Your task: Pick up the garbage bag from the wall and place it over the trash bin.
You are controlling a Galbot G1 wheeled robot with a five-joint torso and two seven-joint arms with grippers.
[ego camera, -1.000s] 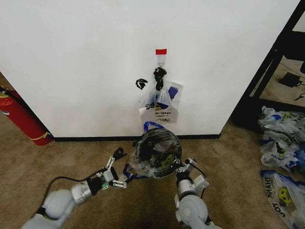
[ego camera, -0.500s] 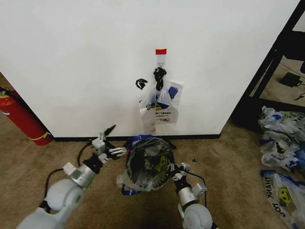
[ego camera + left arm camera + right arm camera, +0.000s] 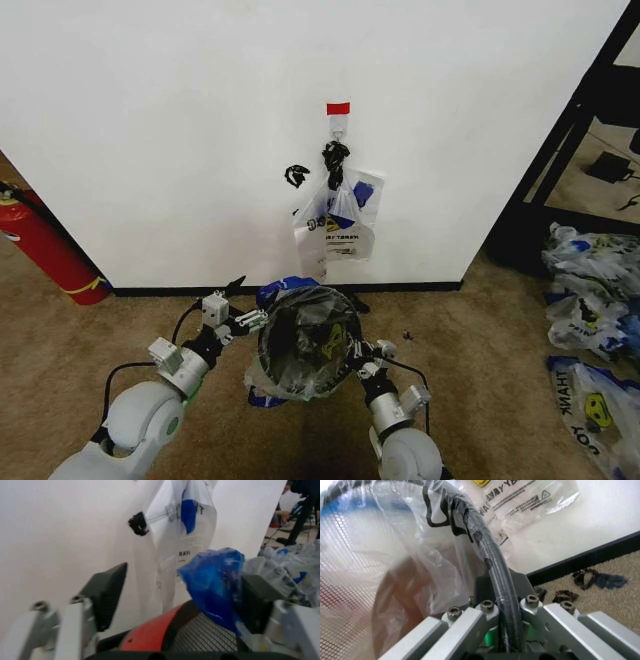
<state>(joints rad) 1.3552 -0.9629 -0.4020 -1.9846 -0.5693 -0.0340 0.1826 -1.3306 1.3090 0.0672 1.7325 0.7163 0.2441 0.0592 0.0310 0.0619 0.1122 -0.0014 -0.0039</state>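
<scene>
On the carpet just in front of the wall (image 3: pixel 150 130), the left gripper (image 3: pixel 232 318) sits at the left side of the trash bin (image 3: pixel 300 345), its fingers spread wide with a blue handle of the garbage bag (image 3: pixel 285 375) lying between them against one pad, not clamped; the bag is already draped over the bin, clear plastic lining the mesh inside and spilling down its outer wall, so the step in hand looks like the final seating of the bag on the rim; behind, the bunch of bags (image 3: pixel 338 215) hangs on the hook under the red tape (image 3: pixel 338 107); on the bin's right side the right gripper (image 3: pixel 368 352) pinches the black rim with plastic trapped under its fingers; the next move likely calls for tucking the loose left edge down over the rim before either side lets go.
</scene>
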